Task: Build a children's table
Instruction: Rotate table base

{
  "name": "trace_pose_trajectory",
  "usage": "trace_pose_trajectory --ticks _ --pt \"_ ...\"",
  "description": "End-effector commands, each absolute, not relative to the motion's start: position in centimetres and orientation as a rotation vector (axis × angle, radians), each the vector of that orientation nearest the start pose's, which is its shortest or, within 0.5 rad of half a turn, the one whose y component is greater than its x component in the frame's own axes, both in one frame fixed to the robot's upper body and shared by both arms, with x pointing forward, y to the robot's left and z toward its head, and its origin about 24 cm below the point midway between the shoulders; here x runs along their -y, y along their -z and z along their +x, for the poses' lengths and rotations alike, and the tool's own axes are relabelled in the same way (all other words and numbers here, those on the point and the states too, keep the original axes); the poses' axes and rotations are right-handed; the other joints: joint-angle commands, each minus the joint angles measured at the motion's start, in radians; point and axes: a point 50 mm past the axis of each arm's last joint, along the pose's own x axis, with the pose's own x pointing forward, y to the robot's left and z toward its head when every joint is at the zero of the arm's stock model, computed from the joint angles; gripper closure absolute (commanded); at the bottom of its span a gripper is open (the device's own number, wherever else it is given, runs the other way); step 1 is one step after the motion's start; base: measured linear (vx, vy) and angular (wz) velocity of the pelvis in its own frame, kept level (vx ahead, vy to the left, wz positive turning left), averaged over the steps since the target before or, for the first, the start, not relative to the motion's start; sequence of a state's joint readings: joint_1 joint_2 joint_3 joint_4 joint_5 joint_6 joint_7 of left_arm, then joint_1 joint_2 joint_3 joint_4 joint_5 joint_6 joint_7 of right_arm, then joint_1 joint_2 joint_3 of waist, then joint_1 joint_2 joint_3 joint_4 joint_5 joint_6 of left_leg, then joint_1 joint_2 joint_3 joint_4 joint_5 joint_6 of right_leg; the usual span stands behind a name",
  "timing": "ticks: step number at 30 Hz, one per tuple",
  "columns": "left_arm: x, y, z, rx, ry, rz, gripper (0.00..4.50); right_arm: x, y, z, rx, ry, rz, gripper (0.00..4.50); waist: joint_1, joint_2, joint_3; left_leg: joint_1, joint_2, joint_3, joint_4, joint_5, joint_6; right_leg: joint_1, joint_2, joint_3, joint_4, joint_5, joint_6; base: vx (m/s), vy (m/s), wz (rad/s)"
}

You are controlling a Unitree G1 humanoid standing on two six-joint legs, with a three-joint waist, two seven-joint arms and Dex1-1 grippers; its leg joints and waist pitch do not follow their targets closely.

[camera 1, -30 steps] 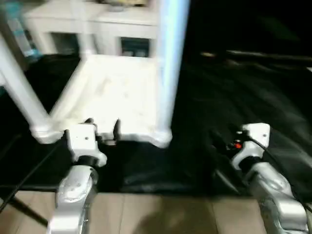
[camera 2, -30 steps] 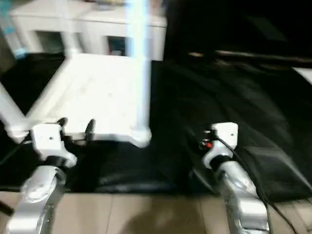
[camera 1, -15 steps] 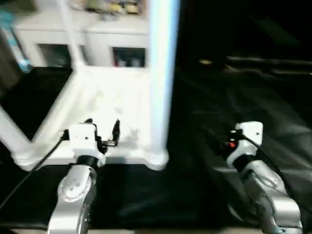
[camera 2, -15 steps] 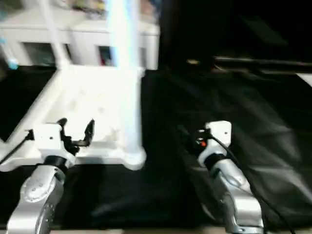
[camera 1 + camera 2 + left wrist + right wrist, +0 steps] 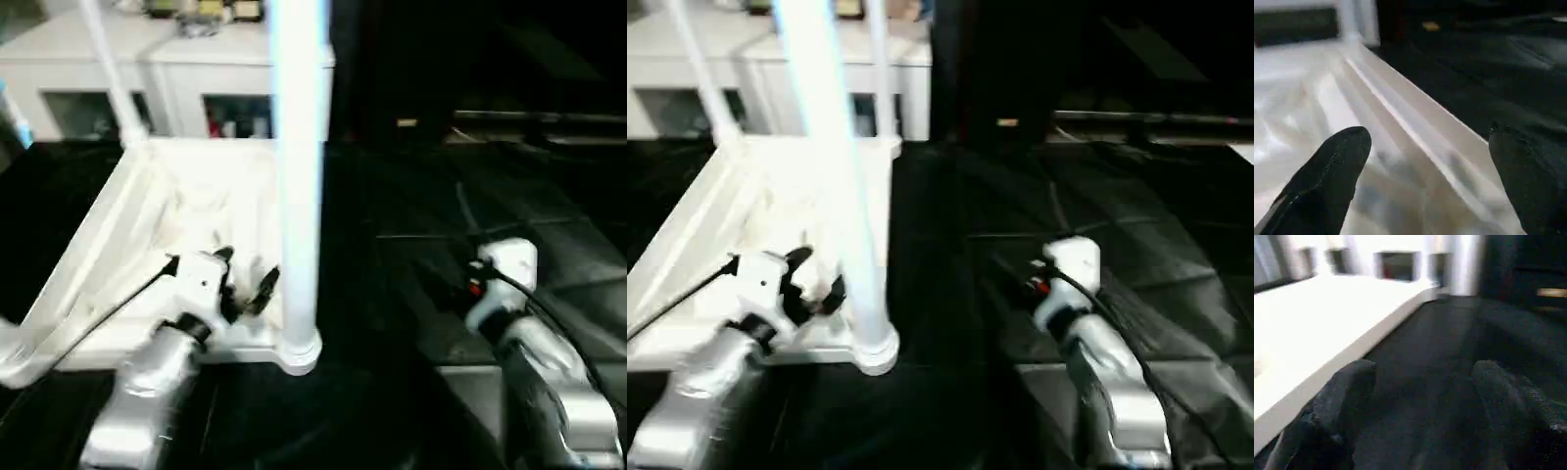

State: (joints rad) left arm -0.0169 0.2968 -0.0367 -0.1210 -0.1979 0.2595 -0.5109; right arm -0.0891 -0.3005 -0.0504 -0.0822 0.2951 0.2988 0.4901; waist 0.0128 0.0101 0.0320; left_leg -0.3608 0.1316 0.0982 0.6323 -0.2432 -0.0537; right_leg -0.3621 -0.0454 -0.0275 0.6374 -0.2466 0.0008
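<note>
Nearest, the left gripper [image 5: 245, 279] hangs with its black fingers [image 5: 1327, 176] spread wide and empty over the near rim of the children's table [image 5: 186, 206], while the right gripper [image 5: 1420, 396], also spread and holding nothing, hovers over the black mat [image 5: 470, 206]. The table lies upside down on the mat, its legs standing up. Behind it stands a white cabinet [image 5: 186, 83].

White cabinet [image 5: 196, 73] behind black sheet [image 5: 470, 206]
</note>
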Motion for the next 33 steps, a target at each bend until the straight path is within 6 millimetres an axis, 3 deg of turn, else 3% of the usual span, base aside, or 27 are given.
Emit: trace_pose_trajectory --ticks 1,2,3,4,5,6,7,8,10,11,14,16,17,19,20,22,25,26,33 --pt "-16.7 -6.3 25.3 -0.176 0.728 0.080 0.06 19.3 -7.3 26.5 -0.138 -0.575 -0.014 0.84 -0.001 0.012 -0.033 0.015 0.078 -0.011 -0.091 -0.149 0.030 0.044 -0.075 0.039 -0.066 0.085 -0.246 -0.068 0.027 0.08" --pt "-16.8 -6.4 25.4 -0.190 0.775 0.094 0.06 19.7 -7.5 26.5 -0.146 -0.606 -0.037 0.84 0.005 0.009 -0.026 0.021 0.079 0.001 -0.096 -0.233 0.035 0.036 -0.077 0.042 -0.078 -0.055 -0.249 -0.068 0.027 0.08" --pt "-17.0 -6.6 25.5 -0.210 0.837 0.116 0.06 20.0 -7.7 26.5 -0.157 -0.642 -0.063 0.84 0.007 0.008 -0.025 0.021 0.078 0.006 -0.097 -0.254 0.034 0.035 -0.079 0.043 -0.081 -0.110 -0.247 -0.078 0.018 0.07" --pt "-17.3 -6.8 25.8 -0.251 0.944 0.163 0.06 20.5 -8.1 26.5 -0.177 -0.698 -0.095 0.84 0.014 0.012 -0.018 0.024 0.079 0.014 -0.099 -0.292 0.029 0.027 -0.086 0.047 -0.092 -0.223 -0.234 -0.076 0.014 0.03" --pt "-17.3 -6.9 25.9 -0.266 0.987 0.196 0.06 20.7 -8.2 26.5 -0.188 -0.722 -0.100 0.84 0.013 0.009 -0.015 0.023 0.080 0.015 -0.102 -0.320 0.019 0.025 -0.090 0.049 -0.097 -0.311 -0.215 -0.076 0.014 0.03" --pt "-17.4 -7.0 25.9 -0.272 1.002 0.208 0.06 20.7 -8.3 26.5 -0.192 -0.730 -0.102 0.84 0.013 0.009 -0.014 0.020 0.080 0.016 -0.104 -0.314 0.018 0.028 -0.093 0.049 -0.099 -0.330 -0.204 -0.061 0.013 -0.03" --pt "-17.5 -7.0 26.1 -0.295 1.051 0.245 0.06 20.8 -8.5 26.5 -0.207 -0.763 -0.113 0.84 0.016 0.012 -0.016 0.021 0.083 0.017 -0.105 -0.299 0.017 0.022 -0.095 0.052 -0.101 -0.339 -0.192 0.000 0.000 0.00" --pt "-17.6 -7.1 26.4 -0.331 1.131 0.301 0.06 20.8 -8.7 26.3 -0.240 -0.841 -0.143 0.84 0.017 0.017 -0.019 0.021 0.083 0.019 -0.105 -0.284 0.017 0.021 -0.094 0.053 -0.099 -0.318 -0.193 0.000 0.000 0.00" --pt "-17.6 -7.2 26.7 -0.351 1.176 0.333 0.24 20.8 -8.8 26.1 -0.264 -0.896 -0.167 0.84 0.017 0.014 -0.023 0.018 0.084 0.020 -0.103 -0.253 0.022 0.025 -0.093 0.053 -0.094 -0.269 -0.200 0.000 0.000 0.00" --pt "-17.8 -7.1 27.1 -0.394 1.246 0.394 0.43 20.5 -8.9 25.8 -0.290 -0.968 -0.191 0.84 0.018 0.022 -0.026 0.014 0.085 0.022 -0.100 -0.215 0.032 0.026 -0.095 0.054 -0.089 -0.205 -0.218 0.000 0.000 0.00" --pt "-17.9 -7.1 27.5 -0.439 1.301 0.433 0.45 20.4 -9.1 25.7 -0.302 -1.011 -0.193 0.84 0.019 0.016 -0.030 0.009 0.085 0.024 -0.096 -0.171 0.048 0.030 -0.097 0.054 -0.086 -0.148 -0.240 0.000 0.000 0.00" --pt "-18.0 -7.0 27.8 -0.479 1.334 0.466 0.57 20.2 -9.2 25.6 -0.308 -1.037 -0.194 0.84 0.019 0.020 -0.033 0.008 0.083 0.026 -0.095 -0.143 0.060 0.030 -0.094 0.052 -0.085 -0.105 -0.253 0.000 0.000 0.00" --pt "-18.3 -6.8 28.3 -0.536 1.362 0.520 0.84 19.9 -9.2 25.3 -0.320 -1.070 -0.199 0.84 0.020 0.025 -0.037 0.009 0.083 0.028 -0.091 -0.116 0.067 0.031 -0.093 0.052 -0.080 -0.051 -0.263 0.000 0.000 0.00" --pt "-18.5 -6.5 28.6 -0.561 1.371 0.553 0.87 19.7 -9.1 25.2 -0.326 -1.083 -0.202 0.84 0.020 0.024 -0.042 0.005 0.084 0.028 -0.087 -0.068 0.082 0.036 -0.094 0.050 -0.072 0.036 -0.276 0.000 0.000 0.00" --pt "-18.7 -6.3 28.8 -0.583 1.382 0.567 1.02 19.5 -9.2 25.0 -0.330 -1.096 -0.198 0.84 0.022 0.031 -0.043 0.006 0.085 0.028 -0.086 -0.050 0.090 0.037 -0.096 0.048 -0.068 0.071 -0.287 0.000 0.000 0.00" --pt "-18.7 -6.2 29.1 -0.599 1.397 0.563 1.20 19.4 -9.2 24.8 -0.336 -1.115 -0.193 0.84 0.023 0.029 -0.047 0.008 0.086 0.030 -0.085 -0.041 0.100 0.038 -0.096 0.046 -0.065 0.115 -0.305 0.000 0.000 0.00" --pt "-18.4 -6.3 29.3 -0.600 1.411 0.558 1.48 19.3 -9.2 24.7 -0.344 -1.129 -0.195 0.84 0.025 0.031 -0.047 0.009 0.091 0.031 -0.086 -0.042 0.107 0.038 -0.099 0.046 -0.064 0.136 -0.320 0.000 0.000 0.00" --pt "-18.4 -6.2 29.4 -0.602 1.414 0.558 1.61 19.3 -9.2 24.6 -0.344 -1.130 -0.195 0.84 0.026 0.037 -0.045 0.010 0.092 0.032 -0.088 -0.057 0.102 0.036 -0.098 0.045 -0.067 0.121 -0.324 0.000 0.000 0.00" --pt "-18.5 -6.1 29.6 -0.603 1.434 0.532 2.27 19.3 -9.4 24.4 -0.350 -1.136 -0.194 0.84 0.030 0.032 -0.038 0.009 0.094 0.035 -0.092 -0.102 0.079 0.038 -0.102 0.049 -0.074 0.035 -0.323 0.000 0.000 0.00"
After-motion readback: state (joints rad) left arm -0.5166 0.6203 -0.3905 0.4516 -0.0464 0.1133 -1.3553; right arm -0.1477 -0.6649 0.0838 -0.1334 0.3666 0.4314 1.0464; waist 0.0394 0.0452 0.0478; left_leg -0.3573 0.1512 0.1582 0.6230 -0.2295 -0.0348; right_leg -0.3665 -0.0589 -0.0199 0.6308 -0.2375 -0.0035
